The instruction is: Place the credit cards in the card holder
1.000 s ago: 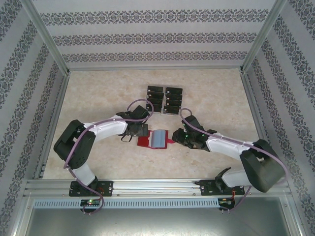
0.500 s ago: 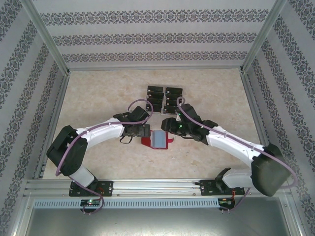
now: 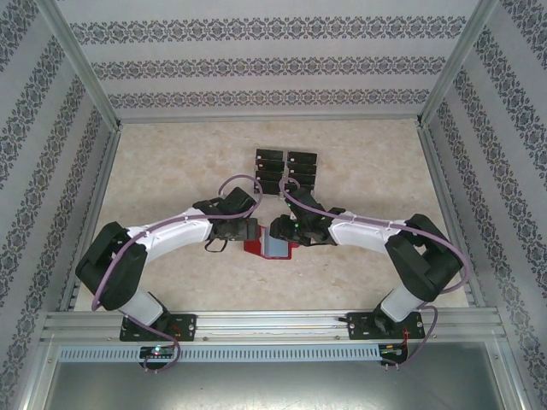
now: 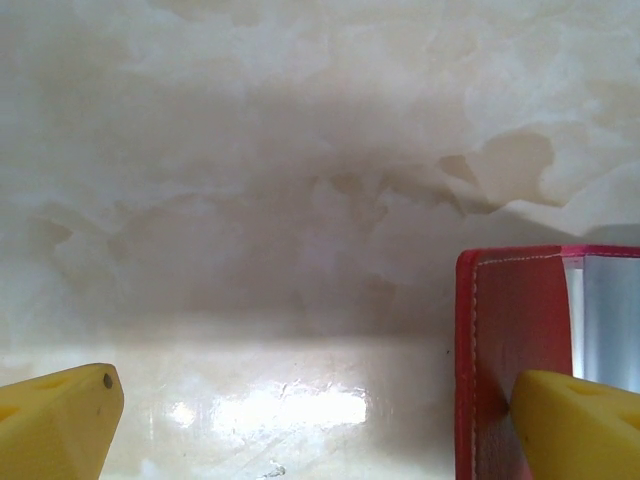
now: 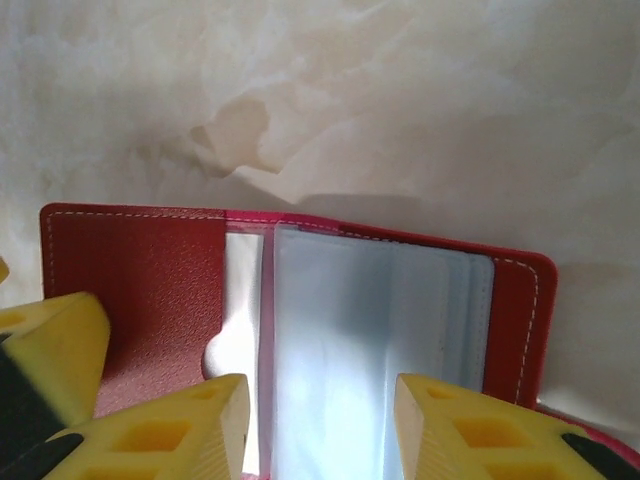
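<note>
So the right gripper [image 5: 320, 392] has its fingers partly spread over the clear sleeves [image 5: 380, 340], pinching nothing. The left gripper [image 4: 315, 390] gapes wide, one finger pinning the red flap [image 4: 500, 330]. The card holder [image 3: 272, 245] lies open between the arms and looks light and floppy, so it probably wants to spring shut. The credit cards [image 3: 286, 173] sit just beyond it. They look thin, stiff and slick, so best pinched by the edges.

The wallet [image 5: 140, 290] is red with pale stitching and a grey-blue inside, the cards [image 3: 301, 168] black with pale marks, the desk [image 3: 171, 162] cream marble, the claw fingers [image 4: 575, 425] yellow, and the walls [image 3: 256, 64] white with grey floral stripes.
</note>
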Available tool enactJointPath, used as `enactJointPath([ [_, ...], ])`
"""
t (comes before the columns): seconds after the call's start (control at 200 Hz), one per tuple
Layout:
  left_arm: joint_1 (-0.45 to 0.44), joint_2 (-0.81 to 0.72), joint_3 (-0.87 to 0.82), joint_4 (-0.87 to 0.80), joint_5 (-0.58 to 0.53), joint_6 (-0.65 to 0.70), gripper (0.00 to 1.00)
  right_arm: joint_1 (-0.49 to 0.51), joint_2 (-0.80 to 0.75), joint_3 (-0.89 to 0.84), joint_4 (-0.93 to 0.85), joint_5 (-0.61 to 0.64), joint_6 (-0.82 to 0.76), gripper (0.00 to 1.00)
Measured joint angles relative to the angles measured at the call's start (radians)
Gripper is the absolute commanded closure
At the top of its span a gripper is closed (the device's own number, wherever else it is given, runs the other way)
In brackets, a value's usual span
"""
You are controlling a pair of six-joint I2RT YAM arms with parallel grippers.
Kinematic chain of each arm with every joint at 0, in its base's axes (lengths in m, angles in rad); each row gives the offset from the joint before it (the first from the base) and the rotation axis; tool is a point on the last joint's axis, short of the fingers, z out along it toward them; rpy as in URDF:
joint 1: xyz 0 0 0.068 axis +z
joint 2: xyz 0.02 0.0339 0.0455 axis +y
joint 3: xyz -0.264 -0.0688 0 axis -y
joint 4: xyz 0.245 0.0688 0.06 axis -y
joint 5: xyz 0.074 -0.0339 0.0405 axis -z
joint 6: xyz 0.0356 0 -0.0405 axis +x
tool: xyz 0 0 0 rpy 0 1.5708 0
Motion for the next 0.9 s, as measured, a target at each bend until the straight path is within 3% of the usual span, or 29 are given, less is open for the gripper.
enactJointPath([
  [0.395, 0.000, -0.072, -0.103, 0.001, -0.016, -0.026, 0.00, 0.000, 0.053, -0.016, 0.065, -0.005, 0.014, 0.58],
  [0.899, 0.000, -0.042, -0.174, 0.069, -0.015, -0.063, 0.00, 0.040, 0.107, 0.039, 0.089, -0.064, 0.023, 0.58],
])
